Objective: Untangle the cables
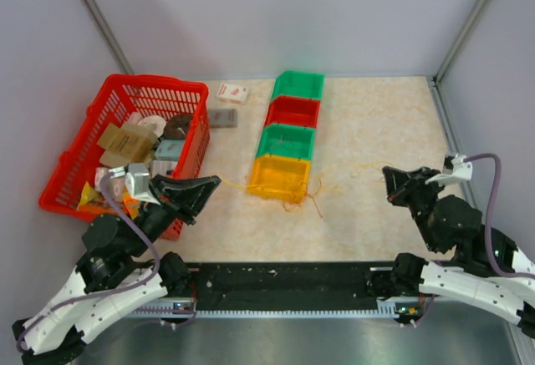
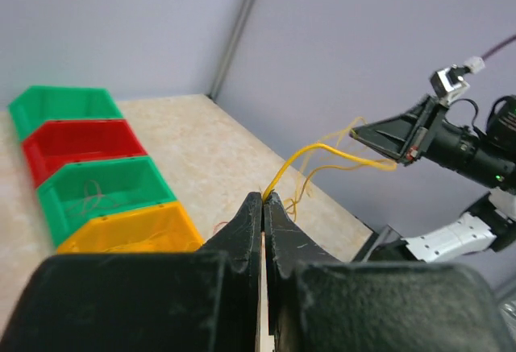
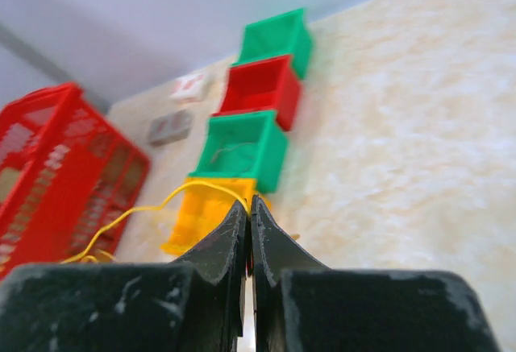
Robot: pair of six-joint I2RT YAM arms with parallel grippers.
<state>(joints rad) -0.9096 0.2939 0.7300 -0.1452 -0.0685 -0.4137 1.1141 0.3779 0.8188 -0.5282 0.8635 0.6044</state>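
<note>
Cables: one yellow strand hangs above the counter, spanning nine o'clock to three o'clock, just in front of the yellow bin. Left fingers pinch one end; right fingers pinch the other.

My left pincer has its jaws pressed together, with a yellow cable pinched at the very tips. The cable arcs up and to the right, reaching the right pincer, which hangs above the bench. Thinner orange strands trail beside the cable. To my left four bins stand in a row: far green bin, red bin, near green bin, and yellow bin closest.
</note>
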